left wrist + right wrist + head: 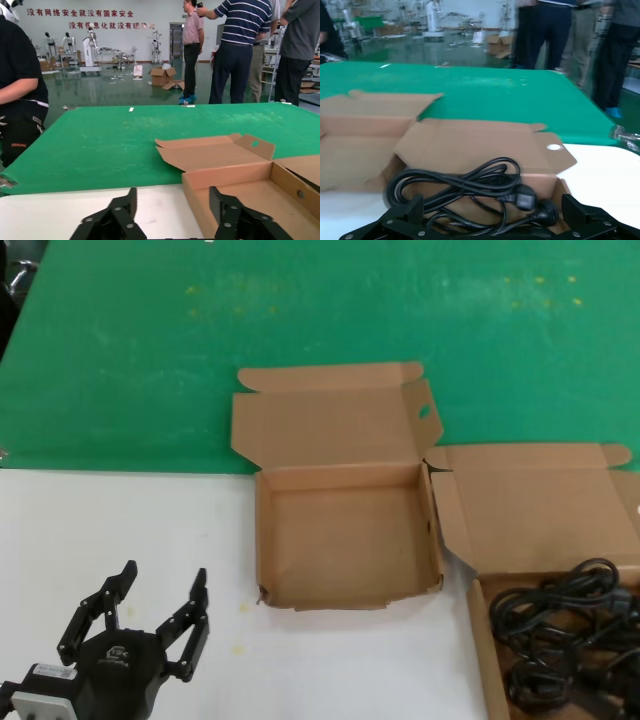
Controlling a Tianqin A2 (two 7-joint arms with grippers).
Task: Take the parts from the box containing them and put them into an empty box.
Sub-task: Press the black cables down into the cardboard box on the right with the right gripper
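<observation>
– Jaws check: spread wide on left gripper [163,575], gripping nothing; parked near left over the white tabletop [100,520], left of the empty box [345,540].
– And right gripper [490,225]?
– Also splayed apart, nothing between; hovering at the near edge of the box containing them [480,640], near right. Out of head view.
– Progress?
– Looks like zero so far. Empty box bare inside, lid folded back, oval hole [424,411] in the right flap. All visible parts [565,630] lying as tangled black loops in the right-hand box, two plugs [535,207] showing on the wrist view. Can't count cords, too tangled.
– Left to do?
– Likely everything: grab a cord, lift, carry left, drop in the centre box, repeat. Snag risk judged high, loops interlocked.
– Boxes touching?
– Just beside each other; lid of the right one [530,505] leaning by the empty box's right wall. Contact hard to tell.
– Surface?
– White near, green mat [120,360] far; the empty box's lid resting over the green.
– Room?
– Big hall, shiny floor, several people standing [242,50] beyond the table, one in black [20,85] at its side, red lettering [80,17] on the far wall, other robots [90,45], cartons on the floor [165,77].
</observation>
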